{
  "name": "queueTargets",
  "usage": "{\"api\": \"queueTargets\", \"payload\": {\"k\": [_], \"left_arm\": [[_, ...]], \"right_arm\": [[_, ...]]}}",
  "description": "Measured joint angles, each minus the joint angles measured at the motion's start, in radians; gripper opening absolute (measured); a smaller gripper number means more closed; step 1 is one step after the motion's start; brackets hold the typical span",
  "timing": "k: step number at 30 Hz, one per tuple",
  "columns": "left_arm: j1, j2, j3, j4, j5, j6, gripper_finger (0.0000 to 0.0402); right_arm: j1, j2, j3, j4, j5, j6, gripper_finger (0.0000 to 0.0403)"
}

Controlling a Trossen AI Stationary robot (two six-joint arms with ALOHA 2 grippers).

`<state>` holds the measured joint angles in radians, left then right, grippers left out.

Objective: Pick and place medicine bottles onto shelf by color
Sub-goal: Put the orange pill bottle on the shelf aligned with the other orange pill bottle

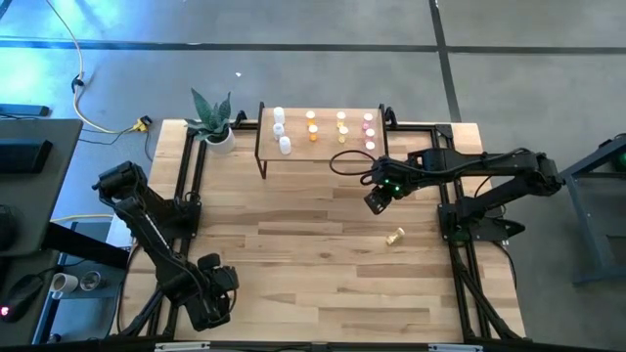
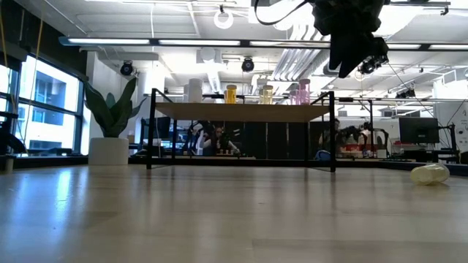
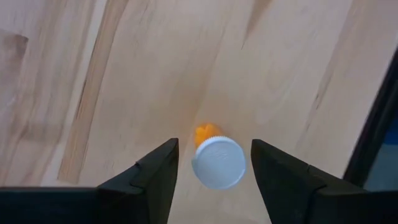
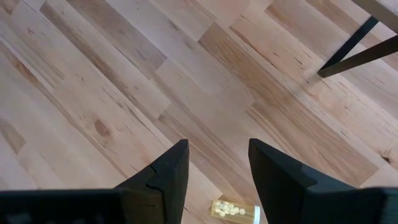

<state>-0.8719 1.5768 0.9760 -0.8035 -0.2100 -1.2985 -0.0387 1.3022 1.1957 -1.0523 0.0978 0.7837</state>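
Your left gripper point(image 3: 214, 171) sits at the bench's point(image 1: 293, 244) near-left corner, jaws open around an orange bottle point(image 3: 216, 159), ready to grip. Right gripper point(image 4: 217, 171) hovers before the shelf point(image 1: 323, 147), jaws open, empty.

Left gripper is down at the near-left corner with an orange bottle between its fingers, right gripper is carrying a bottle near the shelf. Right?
Not quite. The right gripper is empty: its wrist view shows bare tabletop between the fingers, with a yellowish bottle lying loose on the table. The rest holds: the left gripper is at the near-left corner with the white-capped orange bottle between its fingers, and the right one hangs near the shelf.
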Motion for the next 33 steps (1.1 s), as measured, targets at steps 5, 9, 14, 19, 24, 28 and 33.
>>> {"api": "queueTargets", "payload": {"k": [5,9,14,19,24,28,33], "left_arm": [[0.000,0.022,0.000,0.000,0.019,0.000,0.0176],[0.000,0.038,0.000,0.001,0.042,0.000,0.0160],[-0.001,0.038,0.000,0.012,0.041,0.001,0.0139],[0.000,0.038,0.000,0.028,0.039,0.001,0.0128],[0.000,0.038,0.000,0.048,0.018,0.010,0.0127],[0.000,0.038,0.000,0.049,0.018,0.011,0.0127],[0.000,0.038,0.000,0.049,0.018,0.010,0.0127]], "right_arm": [[0.000,0.000,0.000,0.000,0.000,0.000,0.0158],[0.000,0.000,0.000,0.000,0.000,0.000,0.0158],[0.000,0.000,0.000,0.000,0.000,-0.003,0.0158],[0.000,0.000,0.000,0.000,0.000,-0.004,0.0158],[0.000,0.000,0.000,0.001,0.000,-0.004,0.0158],[0.000,0.000,0.000,0.001,0.000,-0.007,0.0158],[0.000,0.000,0.000,0.001,0.000,-0.007,0.0158]]}}
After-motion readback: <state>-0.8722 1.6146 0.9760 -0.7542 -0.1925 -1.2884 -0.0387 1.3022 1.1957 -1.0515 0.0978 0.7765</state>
